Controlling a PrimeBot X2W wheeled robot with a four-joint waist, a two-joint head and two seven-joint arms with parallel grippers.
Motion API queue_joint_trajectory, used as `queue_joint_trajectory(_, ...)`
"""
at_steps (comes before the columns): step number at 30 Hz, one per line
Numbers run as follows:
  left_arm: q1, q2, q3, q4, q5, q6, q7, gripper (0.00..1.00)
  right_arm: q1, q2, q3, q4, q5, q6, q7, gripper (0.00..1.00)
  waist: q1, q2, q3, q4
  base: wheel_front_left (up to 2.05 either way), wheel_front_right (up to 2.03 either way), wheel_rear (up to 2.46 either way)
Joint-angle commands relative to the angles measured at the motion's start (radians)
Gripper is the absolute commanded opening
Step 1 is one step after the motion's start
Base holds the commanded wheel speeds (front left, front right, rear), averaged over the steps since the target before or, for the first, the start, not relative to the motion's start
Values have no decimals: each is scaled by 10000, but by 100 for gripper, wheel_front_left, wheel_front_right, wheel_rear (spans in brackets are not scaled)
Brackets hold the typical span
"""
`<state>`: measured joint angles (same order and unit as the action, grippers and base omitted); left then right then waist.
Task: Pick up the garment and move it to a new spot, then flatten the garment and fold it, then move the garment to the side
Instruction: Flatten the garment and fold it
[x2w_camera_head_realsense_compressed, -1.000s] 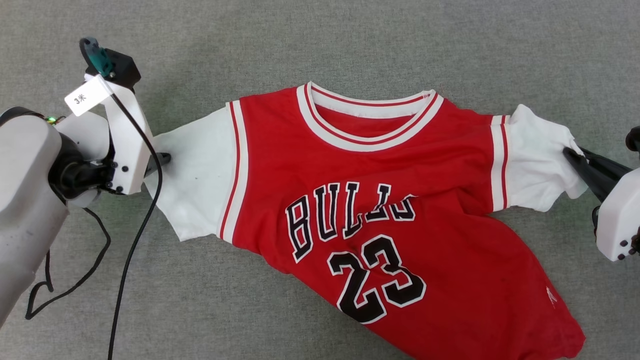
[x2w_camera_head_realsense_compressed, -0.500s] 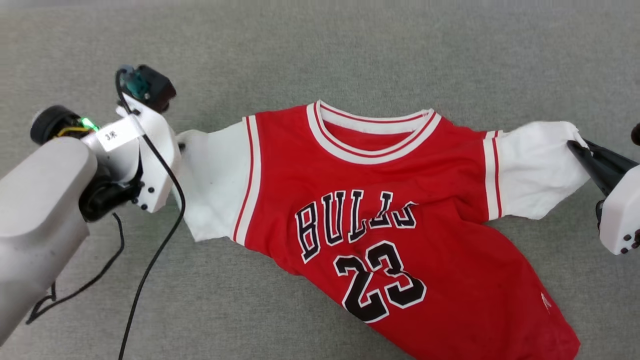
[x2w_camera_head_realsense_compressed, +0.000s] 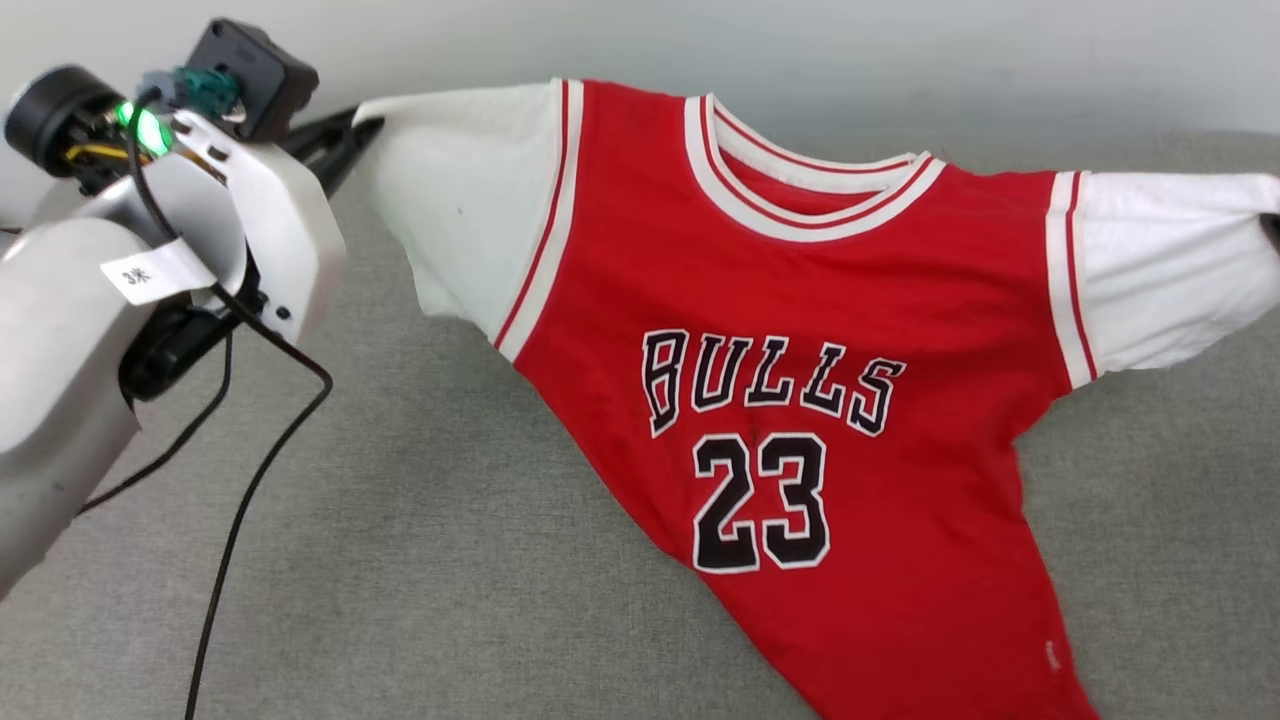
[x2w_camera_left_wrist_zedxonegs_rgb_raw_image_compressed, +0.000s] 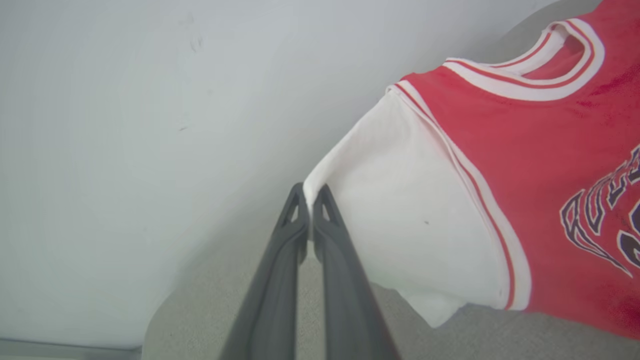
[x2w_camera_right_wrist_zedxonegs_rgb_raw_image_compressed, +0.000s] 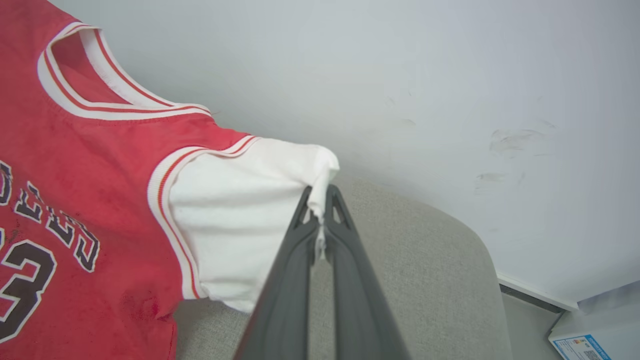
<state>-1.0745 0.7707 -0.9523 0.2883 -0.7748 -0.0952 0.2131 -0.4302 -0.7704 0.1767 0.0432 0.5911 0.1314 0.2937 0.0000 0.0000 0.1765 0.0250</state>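
The garment (x2w_camera_head_realsense_compressed: 800, 290) hangs spread above the grey counter (x2w_camera_head_realsense_compressed: 400, 560), left claw (x2w_camera_left_wrist_zedxonegs_rgb_raw_image_compressed: 311, 200) and right claw (x2w_camera_right_wrist_zedxonegs_rgb_raw_image_compressed: 320, 200) each clenched on a white sleeve tip (the pick-up-and-move step, I judge). Next it needs level carrying, then laying flat.

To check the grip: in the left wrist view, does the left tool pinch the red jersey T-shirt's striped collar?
No, the left tool pinches the white sleeve of the T-shirt, not the collar.

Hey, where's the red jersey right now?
In the head view the garment hangs stretched across the middle, above the grey surface, one white sleeve tip pinched by the left end effector, the other by the right end effector.
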Motion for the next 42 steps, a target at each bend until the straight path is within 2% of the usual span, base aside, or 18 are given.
queue_joint_trajectory(1, -170, 46, 113, -143, 89, 105, -135, 0, -53, -65, -83, -104, 3, -15, -33, 0, 0, 0, -241, 106, 0, 0, 0)
queue_joint_trajectory(8, -778, 226, 544, -1067, 429, 615, -523, 0, -872, -98, -466, -606, -228, -15, -44, 0, 0, 0, -684, 65, 0, 0, 0)
queue_joint_trajectory(13, -1245, -41, 757, -1193, 549, 833, -674, 0, -1745, 33, -386, -705, -303, -15, -106, 0, 0, 0, -817, 46, 0, 0, 0)
queue_joint_trajectory(18, -1824, -427, 826, -1012, 589, 777, -638, 0, -2706, 226, -133, -580, -319, -15, -110, 0, 0, 0, -639, 16, 0, 0, 0)
queue_joint_trajectory(22, -2645, -691, 1036, -677, 708, 695, -686, 0, -3762, 272, 142, -330, -283, -15, -24, 0, 0, 0, -55, -10, 0, 0, 0)
queue_joint_trajectory(26, -3621, -1065, 1191, -58, 853, 578, -763, 0, -5223, 312, 592, 232, -456, -15, 7, 0, 0, 0, 704, -26, 0, 0, 0)
queue_joint_trajectory(30, -4732, -1473, 1570, 816, 957, 638, -1148, 0, -7015, 491, 1099, 1151, -775, -15, -149, 0, 0, 0, 1570, -71, 0, 0, 0)
queue_joint_trajectory(35, -6277, -2118, 2072, 2054, 910, 539, -1743, 0, -9421, 864, 1614, 2647, -1387, -15, -783, 0, 0, 0, 2531, -145, 0, 0, 0)
queue_joint_trajectory(42, -8250, -2662, 2419, 3533, 1174, 310, -2613, 0, -12377, 1539, 1988, 4561, -2256, -16, -2033, 0, 0, 0, 3430, -233, 0, 0, 0)
